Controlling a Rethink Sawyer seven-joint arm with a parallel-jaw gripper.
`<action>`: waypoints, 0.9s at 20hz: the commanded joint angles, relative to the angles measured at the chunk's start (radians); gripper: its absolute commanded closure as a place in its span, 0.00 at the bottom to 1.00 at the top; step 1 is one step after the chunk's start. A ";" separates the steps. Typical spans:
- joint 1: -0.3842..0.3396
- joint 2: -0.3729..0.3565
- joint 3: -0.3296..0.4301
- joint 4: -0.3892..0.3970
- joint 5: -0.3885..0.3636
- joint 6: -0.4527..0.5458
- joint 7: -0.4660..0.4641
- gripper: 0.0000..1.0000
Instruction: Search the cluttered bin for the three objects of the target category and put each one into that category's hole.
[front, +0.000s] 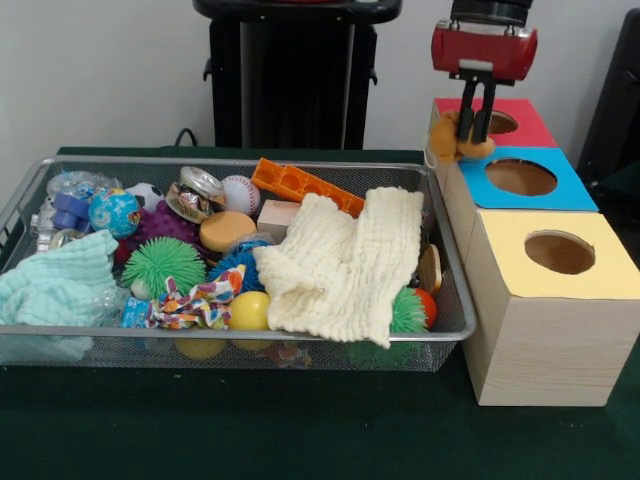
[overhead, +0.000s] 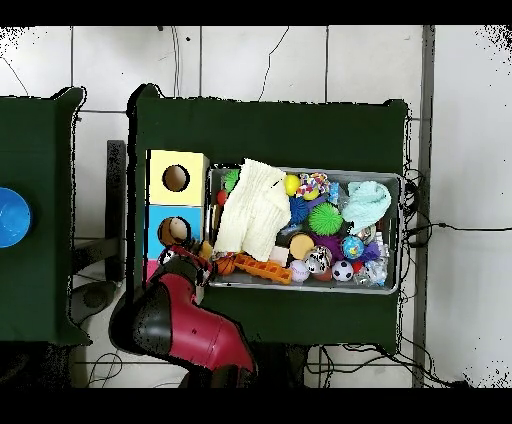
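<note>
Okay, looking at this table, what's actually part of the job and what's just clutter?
Part of the job:
tool, shut on an orange soft toy
blue-panelled box's hole
wire mesh bin

Just lying about:
cream cloth
green spiky ball
baseball
orange block
red-panelled box
yellow-panelled box

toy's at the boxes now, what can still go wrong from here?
1. The gripper holds the orange toy at the left edge of the blue box, not over its hole; released here, it may land on the rim or fall beside the box.
2. The red box's hole is adjacent; straying could drop it there.
</note>
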 joint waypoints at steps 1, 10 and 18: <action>-0.029 0.057 0.138 -0.008 -0.019 -0.094 0.319 1.00; 0.057 -0.012 0.092 0.078 0.032 -0.078 0.342 1.00; 0.051 0.004 0.097 0.141 -0.050 -0.204 0.429 1.00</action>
